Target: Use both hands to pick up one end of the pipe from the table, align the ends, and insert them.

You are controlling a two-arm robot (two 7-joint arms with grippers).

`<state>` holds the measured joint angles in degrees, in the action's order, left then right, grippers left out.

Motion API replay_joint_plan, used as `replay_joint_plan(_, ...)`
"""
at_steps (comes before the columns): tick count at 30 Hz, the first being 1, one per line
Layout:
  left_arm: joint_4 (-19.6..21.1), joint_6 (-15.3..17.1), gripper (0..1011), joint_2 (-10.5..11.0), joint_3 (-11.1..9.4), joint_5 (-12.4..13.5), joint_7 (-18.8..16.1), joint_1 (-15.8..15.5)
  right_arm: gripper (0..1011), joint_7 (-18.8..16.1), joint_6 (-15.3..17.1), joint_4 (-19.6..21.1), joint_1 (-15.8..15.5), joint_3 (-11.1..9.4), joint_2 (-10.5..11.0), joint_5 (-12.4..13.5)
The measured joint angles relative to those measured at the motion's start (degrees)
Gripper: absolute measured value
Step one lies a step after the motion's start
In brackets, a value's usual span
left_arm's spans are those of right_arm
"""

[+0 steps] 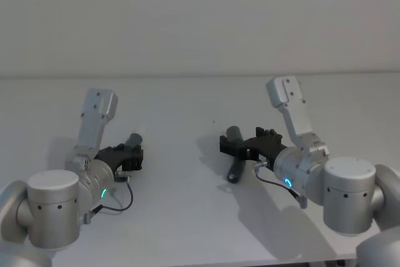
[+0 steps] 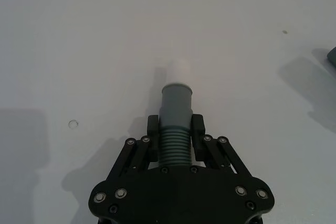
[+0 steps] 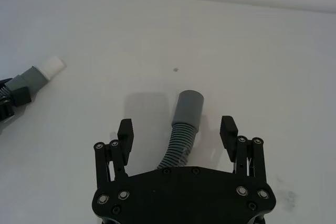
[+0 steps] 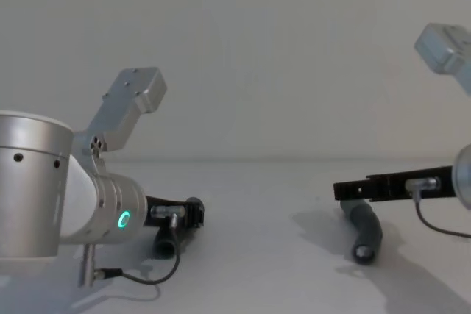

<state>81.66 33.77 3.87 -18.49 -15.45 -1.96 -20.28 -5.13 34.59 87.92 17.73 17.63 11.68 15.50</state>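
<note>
White-tipped hose (image 2: 176,106) sits clamped in your left gripper (image 2: 175,125) — wrist view shows the tip (image 2: 179,71). Right gripper (image 3: 177,128) straddles the other hose (image 3: 188,109), fingers apart.

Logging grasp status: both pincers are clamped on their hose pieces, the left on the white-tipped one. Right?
No. The right wrist view shows the right pincer open, straddling its hose piece without touching. The left pincer is clamped on the white-tipped piece.
</note>
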Motion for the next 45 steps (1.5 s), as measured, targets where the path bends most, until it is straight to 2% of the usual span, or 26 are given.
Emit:
replay_joint_plan(15,0.00,0.00,329,0.00,0.00,0.00,0.00,0.00,1006,0.84,-0.15,-4.83,2.57,0.54,-1.87,-1.56)
replay_joint_plan(31,0.00,0.00,329,-0.01,0.00,0.00,0.00,0.00,1006,0.58,0.55,-7.27,3.89,1.38,-1.86,-3.43)
replay_joint_plan(45,0.00,0.00,329,0.00,0.00,0.00,0.00,0.00,1006,0.27,1.32,-8.23,4.23,1.33,-1.99,-4.27)
